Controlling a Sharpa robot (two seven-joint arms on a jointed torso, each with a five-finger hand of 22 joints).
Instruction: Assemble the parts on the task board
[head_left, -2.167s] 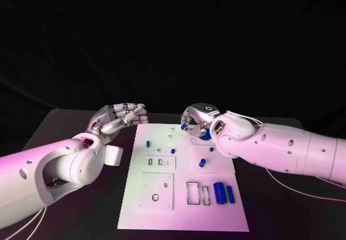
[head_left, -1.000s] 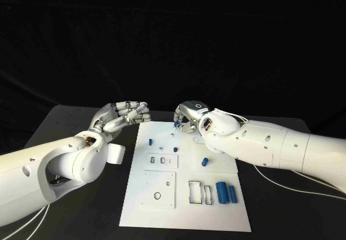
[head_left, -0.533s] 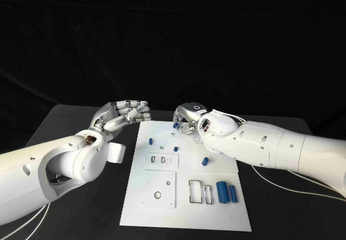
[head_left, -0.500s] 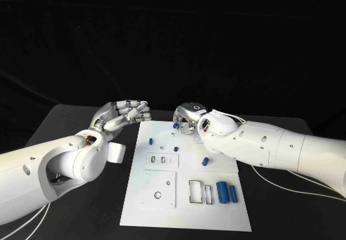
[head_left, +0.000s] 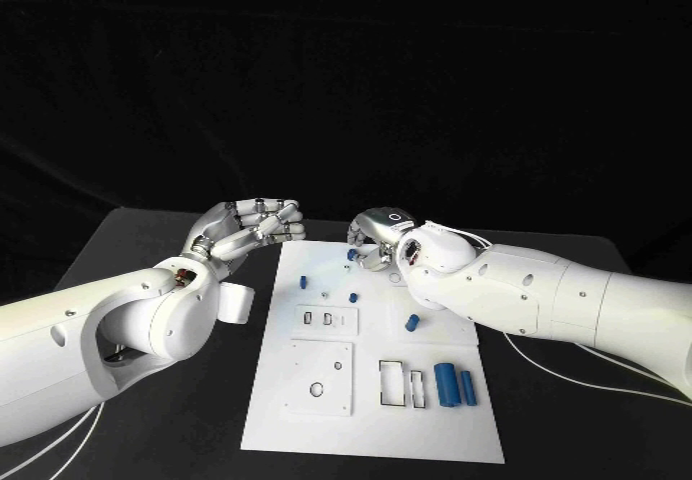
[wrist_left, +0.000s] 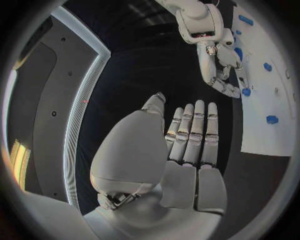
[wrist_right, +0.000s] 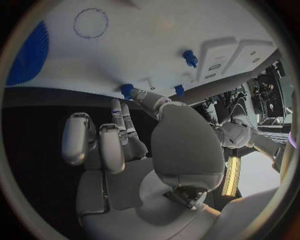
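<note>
Even overhead light makes the flat white rectangular task board bright against black; wrist views bend at their rims.

Just beneath the right hand, small blue parts stand upright on the task board, crowding any descent. Beside it, the left hand blocks that side; behind both, bare table.

The right hand covers part of the board's far edge; whether its fingers grip the blue part is unclear.
</note>
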